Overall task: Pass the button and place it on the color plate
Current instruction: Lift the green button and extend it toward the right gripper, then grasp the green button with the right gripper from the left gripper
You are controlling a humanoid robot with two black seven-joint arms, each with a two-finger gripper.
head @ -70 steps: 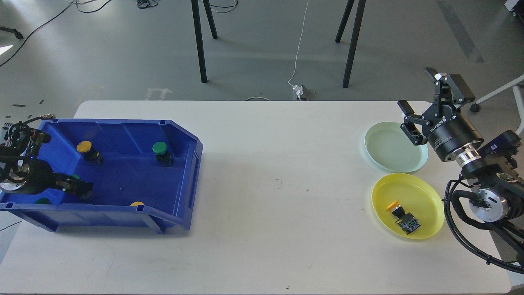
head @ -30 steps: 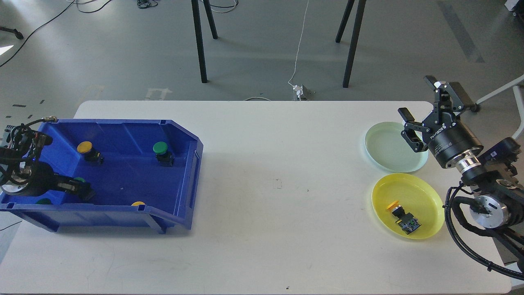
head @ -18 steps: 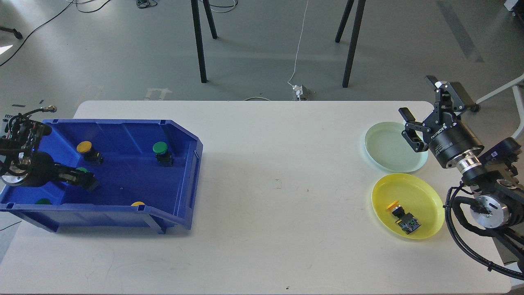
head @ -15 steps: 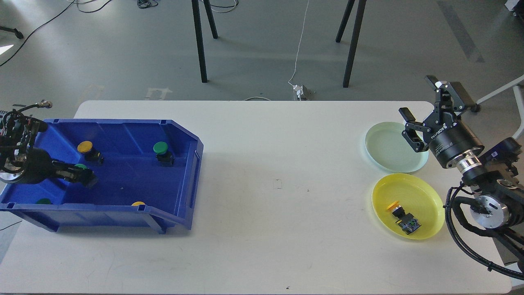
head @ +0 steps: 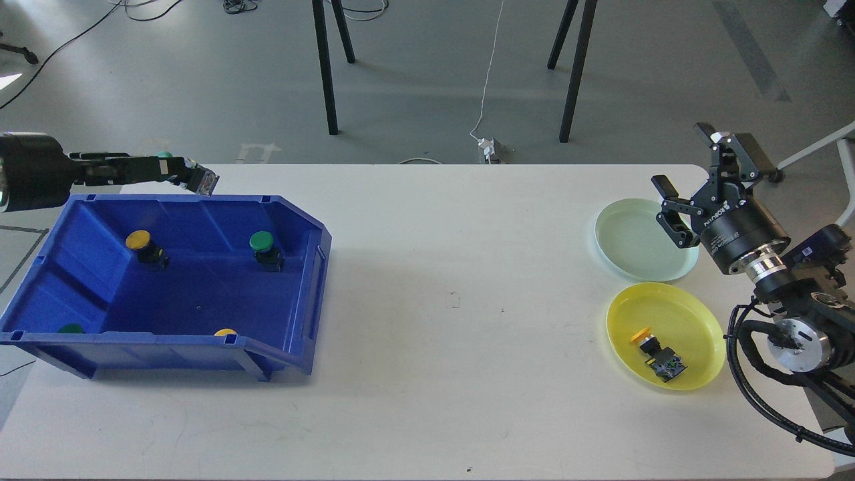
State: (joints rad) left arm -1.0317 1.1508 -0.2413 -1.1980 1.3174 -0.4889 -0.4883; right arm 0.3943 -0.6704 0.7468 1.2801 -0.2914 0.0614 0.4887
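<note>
Left gripper (head: 175, 175) above the far rim of the blue bin (head: 304, 294), clamped on a green button (head: 190, 176). Right gripper (head: 688, 179) spread wide over the pale green plate (head: 628, 244). Yellow button (head: 656, 354) lying in the yellow plate (head: 701, 321). More buttons inside the bin on the white table (head: 454, 300).

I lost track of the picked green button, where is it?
In the head view it is far left, gripped in the left hand, and the green button is raised above the back rim of the blue bin.
</note>
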